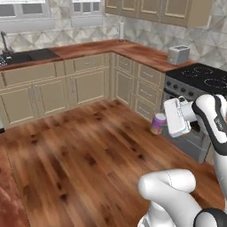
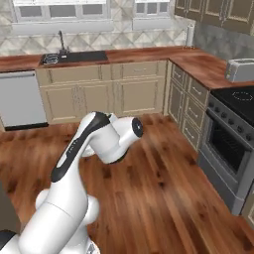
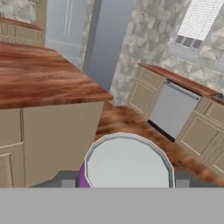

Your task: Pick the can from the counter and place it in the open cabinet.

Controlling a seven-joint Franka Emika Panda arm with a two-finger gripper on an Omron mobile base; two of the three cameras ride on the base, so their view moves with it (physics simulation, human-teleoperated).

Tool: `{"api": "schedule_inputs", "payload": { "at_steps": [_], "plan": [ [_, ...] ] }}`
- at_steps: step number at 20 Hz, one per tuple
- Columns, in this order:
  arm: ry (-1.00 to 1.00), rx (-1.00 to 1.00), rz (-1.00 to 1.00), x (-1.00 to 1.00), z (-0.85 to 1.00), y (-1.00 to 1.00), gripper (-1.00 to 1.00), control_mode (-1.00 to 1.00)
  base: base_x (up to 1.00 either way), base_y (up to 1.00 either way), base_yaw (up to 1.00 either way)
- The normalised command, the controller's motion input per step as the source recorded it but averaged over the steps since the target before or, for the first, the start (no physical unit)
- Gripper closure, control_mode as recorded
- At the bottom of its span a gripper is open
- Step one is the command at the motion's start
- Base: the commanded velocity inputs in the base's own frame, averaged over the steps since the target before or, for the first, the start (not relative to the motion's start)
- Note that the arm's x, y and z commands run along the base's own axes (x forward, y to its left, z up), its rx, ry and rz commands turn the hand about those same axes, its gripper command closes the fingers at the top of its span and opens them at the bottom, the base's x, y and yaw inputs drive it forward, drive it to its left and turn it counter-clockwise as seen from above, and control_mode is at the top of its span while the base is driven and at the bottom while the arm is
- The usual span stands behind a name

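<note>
Carrying the purple can [image 1: 158, 123] clamped in the end effector [image 1: 165, 120] above the wood floor [image 1: 80, 155], beside the stove [image 1: 197, 88], the arm is needing a level, slow lift toward the wall cabinets [image 1: 159, 11].

The white Franka arm with dark joints bends at its elbow, forearm reaching forward. Its two-finger gripper [image 1: 160, 124] is clamped around the small purple can [image 1: 157, 123], held aloft.

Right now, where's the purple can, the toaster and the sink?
can [image 1: 158, 123]: left base view, on its purple side, beside the white hand.
toaster [image 1: 178, 54]: left base view, on its front face.
sink [image 2: 79, 57]: right base view, on the dark basin.
</note>
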Motion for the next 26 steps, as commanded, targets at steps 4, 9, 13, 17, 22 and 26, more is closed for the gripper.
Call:
{"api": "schedule_inputs", "payload": {
  "at_steps": [4, 9, 13, 17, 22, 26],
  "plan": [
    [0.00, 0.00, 0.00, 0.00, 0.00, 0.00, 1.00, 1.00, -0.14, 0.00, -0.51],
    [0.00, 0.00, 0.00, 0.00, 0.00, 0.00, 1.00, 1.00, -0.04, 0.00, -0.53],
    [0.00, 0.00, 0.00, 0.00, 0.00, 0.00, 1.00, 1.00, 0.13, -0.04, -0.52],
    [0.00, 0.00, 0.00, 0.00, 0.00, 0.00, 1.00, 1.00, 0.20, -0.11, -0.50],
    [0.00, 0.00, 0.00, 0.00, 0.00, 0.00, 1.00, 1.00, 0.48, -0.18, -0.46],
    [0.00, 0.00, 0.00, 0.00, 0.00, 0.00, 1.00, 1.00, 0.74, -0.06, -0.40]
  ]
}}
